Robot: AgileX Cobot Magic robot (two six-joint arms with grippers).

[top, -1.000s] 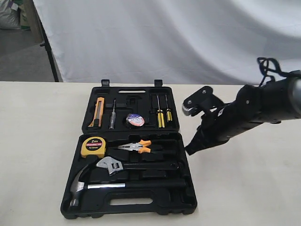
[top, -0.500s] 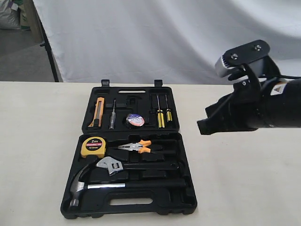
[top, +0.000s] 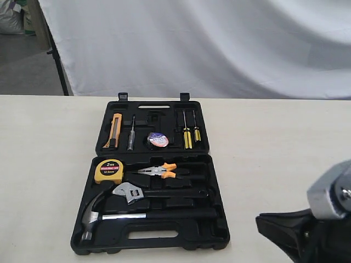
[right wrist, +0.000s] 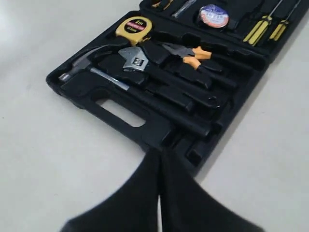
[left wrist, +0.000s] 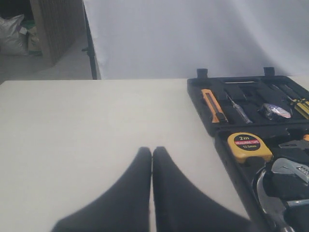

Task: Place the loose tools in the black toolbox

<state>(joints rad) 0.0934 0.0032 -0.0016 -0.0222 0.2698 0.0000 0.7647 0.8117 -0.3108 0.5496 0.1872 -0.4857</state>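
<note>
The black toolbox point(top: 204, 239) lies open on the table. Its near half holds the claw hammer point(top: 91, 215) and the adjustable wrench point(top: 129, 192), each in a recess. The dark tape roll point(top: 158, 140) sits in the far half. My right gripper point(top: 260, 221) is well above the table at the front right of the box, shut and empty. In the right wrist view its tips point(right wrist: 160, 152) sit just short of the box's near corner point(right wrist: 159, 133), with the hammer point(right wrist: 84, 60) and wrench point(right wrist: 134, 58) beyond. My left gripper point(left wrist: 152, 151) is shut and empty over bare table, left of the toolbox point(left wrist: 203, 106).
A yellow tape measure point(top: 108, 171) and orange-handled pliers point(top: 163, 171) lie in the near half. A utility knife point(top: 114, 130) and screwdrivers point(top: 190, 135) fill the far half. A white backdrop hangs behind the table, with a dark stand point(top: 55, 52) at the back left.
My right arm has swung from beside the toolbox's upper right down to the bottom right corner of the exterior view. The tools and toolbox have not moved.
</note>
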